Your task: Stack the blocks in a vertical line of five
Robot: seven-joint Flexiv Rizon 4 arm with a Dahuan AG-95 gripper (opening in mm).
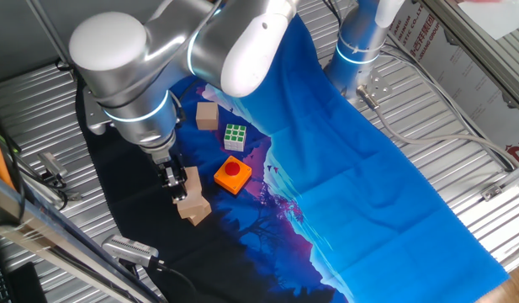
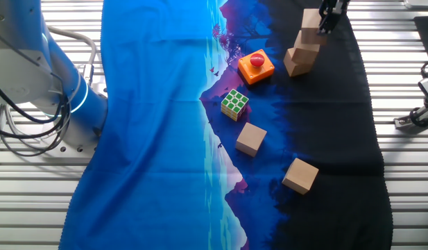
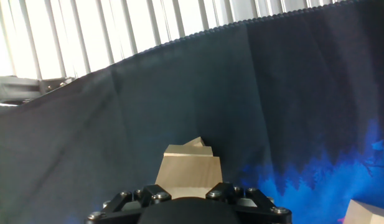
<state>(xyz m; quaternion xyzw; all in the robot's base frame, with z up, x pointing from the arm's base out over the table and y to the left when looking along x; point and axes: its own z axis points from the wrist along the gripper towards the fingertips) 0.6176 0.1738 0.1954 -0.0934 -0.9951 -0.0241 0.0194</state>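
My gripper [image 1: 175,180] is shut on a light-tan wooden block [image 1: 191,179] that rests on top of a short stack; the bottom block [image 1: 195,209] is turned askew. In the other fixed view the stack [image 2: 305,43] stands at the top right on the black part of the cloth, with the gripper [image 2: 329,17] at its top block [image 2: 311,19]. In the hand view the held block [image 3: 190,169] fills the gap between the fingers [image 3: 190,190]. Two loose blocks [image 2: 250,138] [image 2: 300,175] lie apart; one shows in the fixed view [image 1: 208,115].
A green-and-white puzzle cube [image 1: 235,136] [image 2: 234,103] and a flat orange block with a red button [image 1: 232,175] [image 2: 256,67] lie close beside the stack. The blue-and-black cloth [image 2: 158,125] covers the slatted metal table. Cables and clamps [image 1: 129,249] lie by the cloth's edge.
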